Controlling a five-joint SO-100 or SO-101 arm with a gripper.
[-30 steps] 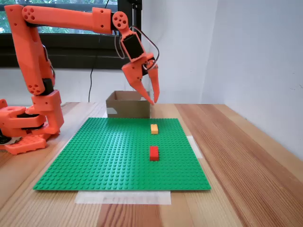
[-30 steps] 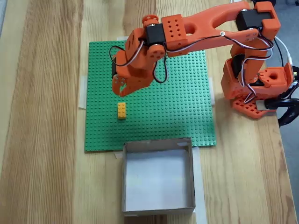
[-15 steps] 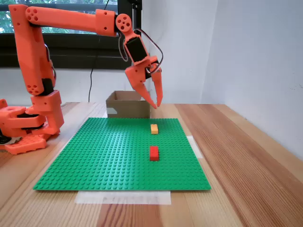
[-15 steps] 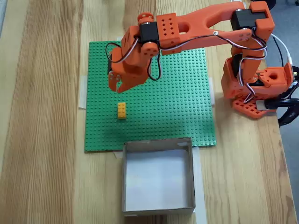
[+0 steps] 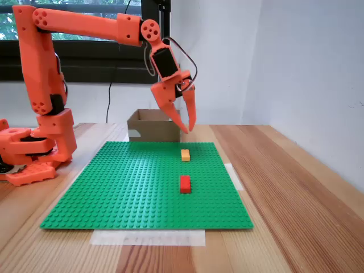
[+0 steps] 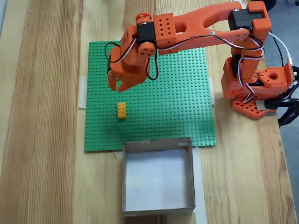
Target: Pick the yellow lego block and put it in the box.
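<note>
The yellow lego block [image 5: 185, 154] [image 6: 121, 110] lies on the green baseplate [image 5: 125, 187] [image 6: 177, 112], on the half nearer the box. The brown cardboard box [image 5: 153, 129] [image 6: 158, 141] stands just off the plate's edge and looks empty from above. My orange gripper [image 5: 187, 129] [image 6: 117, 86] hangs in the air above the plate, fingers pointing down, nearly closed with nothing between them. It hovers above the yellow block, a little to the side away from the box in the top-down fixed view.
A red brick [image 5: 185, 183] sits on the plate, in front of the yellow one in the side-on fixed view. The arm's base [image 5: 34, 153] [image 6: 254, 84] stands on the wooden table beside the plate. A white wall runs along the table's right side in that side-on view.
The gripper has shifted slightly away from the box and toward the plate's outer edge, staying nearly closed. Both bricks and the box have not moved.
</note>
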